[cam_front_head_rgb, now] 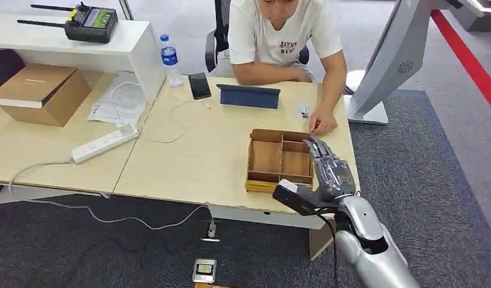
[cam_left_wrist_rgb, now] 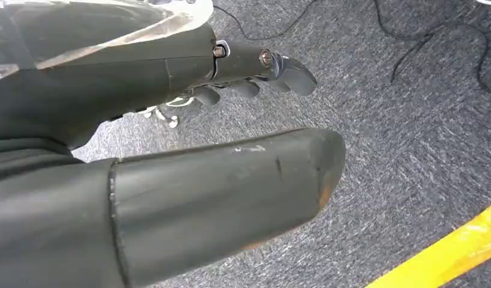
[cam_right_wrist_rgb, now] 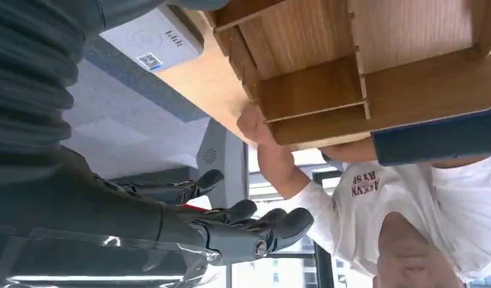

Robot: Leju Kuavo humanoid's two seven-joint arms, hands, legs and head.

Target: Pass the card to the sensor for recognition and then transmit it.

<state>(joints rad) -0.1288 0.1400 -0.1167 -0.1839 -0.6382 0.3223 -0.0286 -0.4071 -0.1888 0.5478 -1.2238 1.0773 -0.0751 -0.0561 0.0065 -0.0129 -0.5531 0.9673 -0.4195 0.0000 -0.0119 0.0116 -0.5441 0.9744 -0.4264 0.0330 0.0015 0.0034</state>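
Observation:
My right hand point(cam_front_head_rgb: 330, 171) hovers with its fingers stretched out and apart over the right edge of the wooden divided tray point(cam_front_head_rgb: 267, 157), holding nothing. In the right wrist view the fingers point(cam_right_wrist_rgb: 255, 225) are spread in the air beside the tray point(cam_right_wrist_rgb: 327, 90). A white sensor box point(cam_right_wrist_rgb: 156, 36) lies on the table next to the tray; a sliver of it point(cam_front_head_rgb: 289, 186) peeks out by my wrist. A small white card-like item point(cam_front_head_rgb: 304, 111) lies near a person's hand point(cam_front_head_rgb: 322, 125). My left hand point(cam_left_wrist_rgb: 255, 72) hangs over the carpet, holding nothing.
A person sits across the table point(cam_front_head_rgb: 201, 162). On it lie a blue tablet point(cam_front_head_rgb: 249, 96), a phone point(cam_front_head_rgb: 199, 85), a water bottle point(cam_front_head_rgb: 168, 59) and a power strip point(cam_front_head_rgb: 105, 144). A cardboard box point(cam_front_head_rgb: 42, 93) sits at the left, a white stand point(cam_front_head_rgb: 380, 66) at the right.

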